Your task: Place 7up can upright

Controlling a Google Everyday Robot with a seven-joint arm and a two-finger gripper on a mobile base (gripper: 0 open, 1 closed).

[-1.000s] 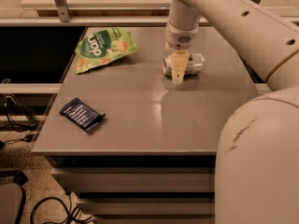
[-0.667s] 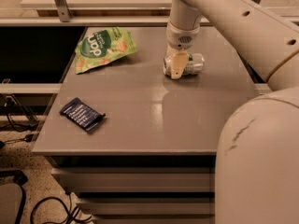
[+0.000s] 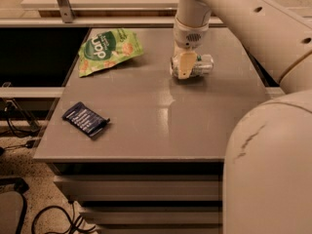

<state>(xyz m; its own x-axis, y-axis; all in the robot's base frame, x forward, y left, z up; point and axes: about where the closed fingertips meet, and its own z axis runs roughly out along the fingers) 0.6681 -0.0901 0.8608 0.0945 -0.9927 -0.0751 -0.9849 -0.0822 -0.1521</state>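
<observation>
Smooth grey tabletop (image 3: 146, 126), cream-padded pincer (image 3: 186, 68) clasping shiny cylindrical 7up can (image 3: 204, 65) lying sideways.

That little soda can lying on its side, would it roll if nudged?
Probably not: the 7up can lies on its rounded side on the smooth table, but the gripper holds it, so it likely won't roll. Its shiny metal looks slippery and probably dents easily. The end effector is down at the can.
</observation>
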